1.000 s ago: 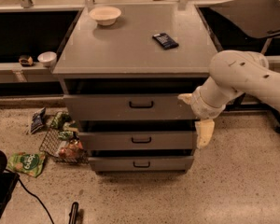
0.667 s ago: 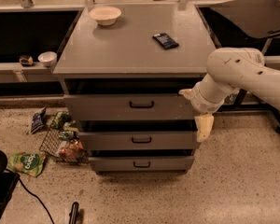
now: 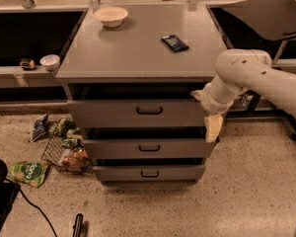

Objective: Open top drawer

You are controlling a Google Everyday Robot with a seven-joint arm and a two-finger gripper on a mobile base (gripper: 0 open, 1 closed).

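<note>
Top drawer (image 3: pixel 113 114): uppermost of three, its handle (image 3: pixel 149 111) stood unobstructed. I noted the gripper (image 3: pixel 211 122) beside its right end; it was open, grasping nothing. Bowl (image 3: pixel 111 16) and dark packet (image 3: pixel 175 42) lay on the cabinet top (image 3: pixel 138 53); snack basket (image 3: pixel 64 151) sat on the floor, left.

Cream hand (image 3: pixel 212 132) by grey top drawer (image 3: pixel 103 114) w/ blk handle (image 3: pixel 149 111).

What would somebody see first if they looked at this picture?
The big white robot arm on the right stands out most, with its pincer at the right end of the top drawer of the grey cabinet. After that come the white bowl and dark packet on the cabinet's top, and the snack bags scattered on the floor to its left.
</note>
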